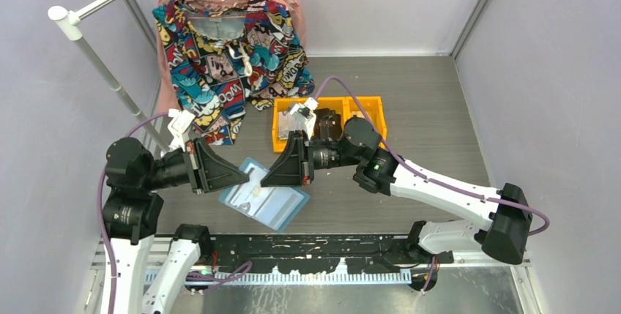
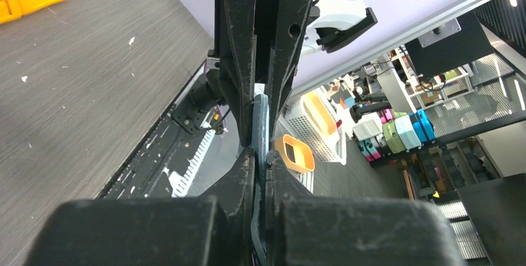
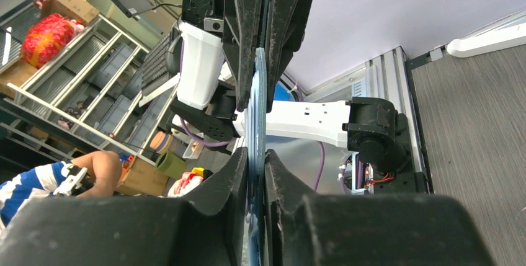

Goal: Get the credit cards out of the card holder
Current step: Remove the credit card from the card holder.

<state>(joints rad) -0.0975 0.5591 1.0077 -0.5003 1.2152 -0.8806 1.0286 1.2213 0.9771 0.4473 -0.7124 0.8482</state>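
The card holder (image 1: 272,204), a blue folding wallet, hangs open and tilted above the table near its front. A pale card (image 1: 258,191) shows faintly through its clear sleeves. My left gripper (image 1: 244,176) is shut on its upper left edge. My right gripper (image 1: 266,180) is shut on its upper right edge, facing the left one. In the left wrist view my gripper (image 2: 260,157) pinches the wallet's thin teal edge (image 2: 259,123). In the right wrist view my gripper (image 3: 255,157) pinches the blue edge (image 3: 256,108).
Two orange bins (image 1: 368,106) stand behind the right gripper, with pale and dark items inside. A comic-print shirt (image 1: 227,65) hangs on a white rack (image 1: 102,65) at the back left. A black rail (image 1: 315,244) runs along the near edge.
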